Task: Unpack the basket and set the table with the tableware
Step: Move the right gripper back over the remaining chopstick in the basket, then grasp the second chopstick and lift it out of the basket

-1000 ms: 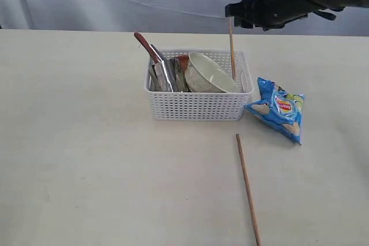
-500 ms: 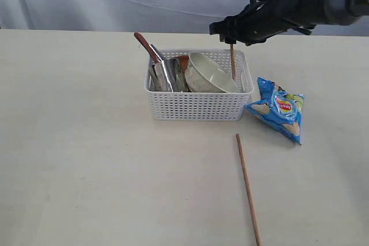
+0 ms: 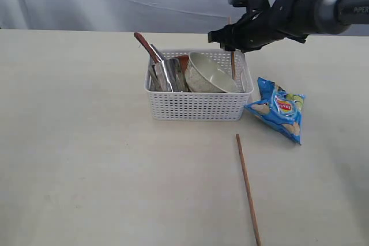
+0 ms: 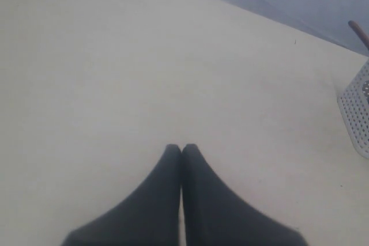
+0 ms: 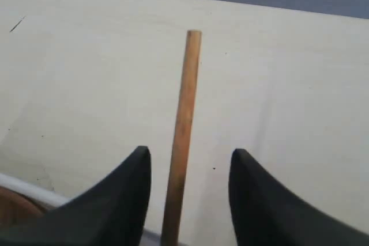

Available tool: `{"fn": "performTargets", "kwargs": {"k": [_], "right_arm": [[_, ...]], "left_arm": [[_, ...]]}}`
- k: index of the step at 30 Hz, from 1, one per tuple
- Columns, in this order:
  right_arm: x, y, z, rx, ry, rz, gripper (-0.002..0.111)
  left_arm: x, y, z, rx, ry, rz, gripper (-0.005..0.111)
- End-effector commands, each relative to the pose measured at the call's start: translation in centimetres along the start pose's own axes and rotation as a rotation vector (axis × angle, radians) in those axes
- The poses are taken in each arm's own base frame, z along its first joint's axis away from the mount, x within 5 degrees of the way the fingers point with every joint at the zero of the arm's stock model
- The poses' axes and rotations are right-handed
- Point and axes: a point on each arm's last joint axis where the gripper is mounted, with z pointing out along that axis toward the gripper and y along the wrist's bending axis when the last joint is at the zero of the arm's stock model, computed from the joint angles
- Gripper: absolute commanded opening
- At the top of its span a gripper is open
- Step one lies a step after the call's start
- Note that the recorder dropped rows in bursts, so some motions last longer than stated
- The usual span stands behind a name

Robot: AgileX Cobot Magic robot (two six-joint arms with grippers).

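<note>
One chopstick (image 3: 248, 188) lies on the table (image 3: 86, 171) in front of the basket (image 3: 196, 108). A second chopstick (image 5: 185, 96) stands upright at the basket's right end beside the bowl (image 3: 209, 73). It sits between the right gripper's (image 5: 190, 154) parted jaws, touching neither. Centre it, close squarely, then lift straight up clear of the rim. The left gripper (image 4: 182, 152) is closed on nothing.

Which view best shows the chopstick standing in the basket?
The right wrist view: the chopstick stands large between the parted jaws. The exterior view shows only a short stretch in the basket, small. The left wrist view shows none of it.
</note>
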Motion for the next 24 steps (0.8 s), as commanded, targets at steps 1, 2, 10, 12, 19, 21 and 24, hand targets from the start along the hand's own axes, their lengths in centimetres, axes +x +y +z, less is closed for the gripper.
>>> {"fn": "performTargets", "kwargs": {"k": [1,2,10,12,19,21,24], "right_arm": [[-0.3,0.0,0.0,0.006,-0.022,-0.008,0.022],[-0.3,0.0,0.0,0.006,-0.022,-0.008,0.017],[-0.4,0.0,0.0,0.006,-0.025,0.006,0.000],[-0.5,0.0,-0.2,0.006,-0.029,0.006,0.000],[-3.3,0.7,-4.0,-0.018,-0.085,-0.002,0.000],[-4.4,1.2,-6.1,-0.035,-0.097,-0.009,0.000],[-5.5,1.6,-8.4,-0.053,-0.115,-0.017,0.000]], "left_arm": [[0.1,0.0,0.1,0.008,0.001,-0.002,0.000],[0.1,0.0,0.1,0.008,0.001,-0.002,0.000],[0.1,0.0,0.1,0.008,0.001,-0.002,0.000],[0.1,0.0,0.1,0.008,0.001,-0.002,0.000],[0.1,0.0,0.1,0.008,0.001,-0.002,0.000],[0.1,0.0,0.1,0.008,0.001,-0.002,0.000],[0.1,0.0,0.1,0.008,0.001,-0.002,0.000]]}}
